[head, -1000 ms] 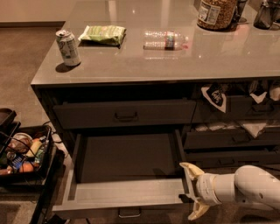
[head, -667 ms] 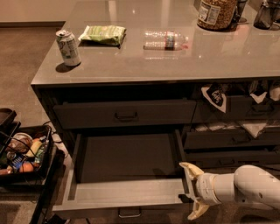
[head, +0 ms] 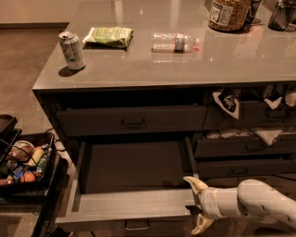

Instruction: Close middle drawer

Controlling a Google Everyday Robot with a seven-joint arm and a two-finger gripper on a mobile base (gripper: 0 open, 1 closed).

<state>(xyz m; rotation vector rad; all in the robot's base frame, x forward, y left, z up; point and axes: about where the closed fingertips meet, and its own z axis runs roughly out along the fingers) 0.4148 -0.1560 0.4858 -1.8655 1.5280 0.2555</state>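
Note:
The middle drawer stands pulled far out below the counter; its pale grey inner walls and dark floor show nothing inside. Its small loop handle is at the bottom edge of the view. My gripper is at the drawer's front right corner, on the end of my white arm that comes in from the right. Its cream fingers are spread open, one above and one below the level of the drawer's front edge. It holds nothing.
The top drawer above is shut. On the counter lie a soda can, a green bag, a water bottle and a jar. Right-hand drawers hang partly open with packets. A black cart with items stands at the left.

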